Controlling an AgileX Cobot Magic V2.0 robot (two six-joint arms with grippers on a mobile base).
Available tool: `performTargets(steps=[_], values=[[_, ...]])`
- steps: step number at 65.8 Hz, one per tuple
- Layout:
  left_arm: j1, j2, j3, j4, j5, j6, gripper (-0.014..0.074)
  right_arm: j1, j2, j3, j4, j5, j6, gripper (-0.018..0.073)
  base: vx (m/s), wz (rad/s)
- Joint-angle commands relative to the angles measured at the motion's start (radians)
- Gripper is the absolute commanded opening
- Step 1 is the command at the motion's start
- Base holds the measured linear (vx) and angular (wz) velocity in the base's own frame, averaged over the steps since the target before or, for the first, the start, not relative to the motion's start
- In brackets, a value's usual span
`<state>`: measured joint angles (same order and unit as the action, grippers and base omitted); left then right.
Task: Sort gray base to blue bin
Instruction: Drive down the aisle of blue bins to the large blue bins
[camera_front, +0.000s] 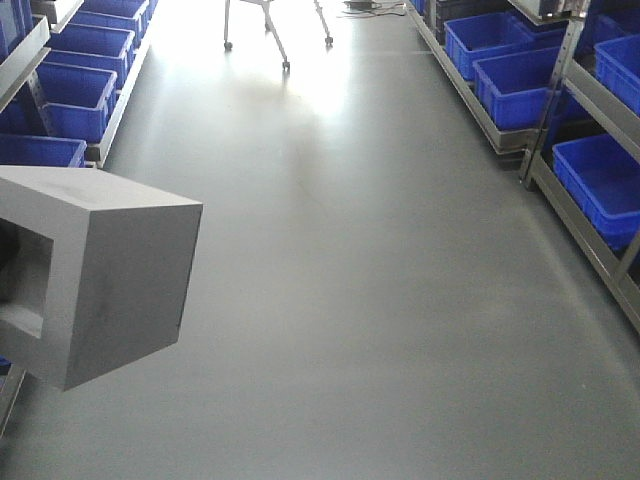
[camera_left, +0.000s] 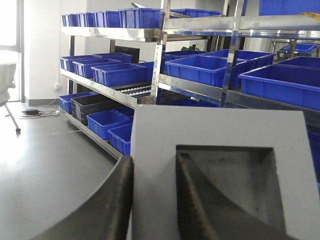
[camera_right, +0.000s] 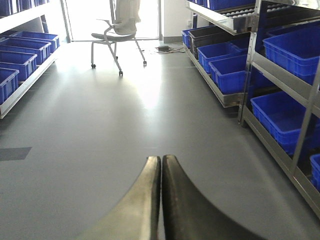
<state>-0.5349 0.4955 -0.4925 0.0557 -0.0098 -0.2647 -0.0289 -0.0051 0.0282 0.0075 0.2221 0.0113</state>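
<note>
The gray base (camera_front: 110, 280) hangs in the air at the left of the front view, its recessed window facing left. In the left wrist view the gray base (camera_left: 155, 190) fills the lower right. My left gripper (camera_left: 155, 165) is shut on one wall of it: one finger outside, the other inside the window. Blue bins (camera_left: 197, 70) sit in rows on the steel racks ahead of that block; more blue bins (camera_front: 515, 85) line both sides of the aisle. My right gripper (camera_right: 161, 161) is shut on nothing, held level well above the grey floor.
Steel racks (camera_front: 590, 235) run along the right and left (camera_front: 115, 115) of the aisle. A wheeled office chair (camera_right: 117, 30) stands at the far end by a bright doorway. One black bin (camera_left: 95, 106) sits among the blue ones. Cables lie on the floor (camera_left: 35, 112).
</note>
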Motion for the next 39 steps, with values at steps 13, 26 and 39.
performTargets(steps=[13,26,39], values=[[-0.002,0.001,-0.031,-0.005,-0.111,-0.010,-0.0007,-0.003,0.018,0.002,-0.008,-0.072,-0.011,-0.0005,0.44,0.06],[-0.002,0.001,-0.031,-0.005,-0.111,-0.010,-0.0007,-0.003,0.018,0.002,-0.008,-0.072,-0.011,-0.0005,0.44,0.07],[-0.002,0.001,-0.031,-0.005,-0.111,-0.010,-0.0007,-0.003,0.018,0.002,-0.008,-0.072,-0.011,-0.0005,0.42,0.06]])
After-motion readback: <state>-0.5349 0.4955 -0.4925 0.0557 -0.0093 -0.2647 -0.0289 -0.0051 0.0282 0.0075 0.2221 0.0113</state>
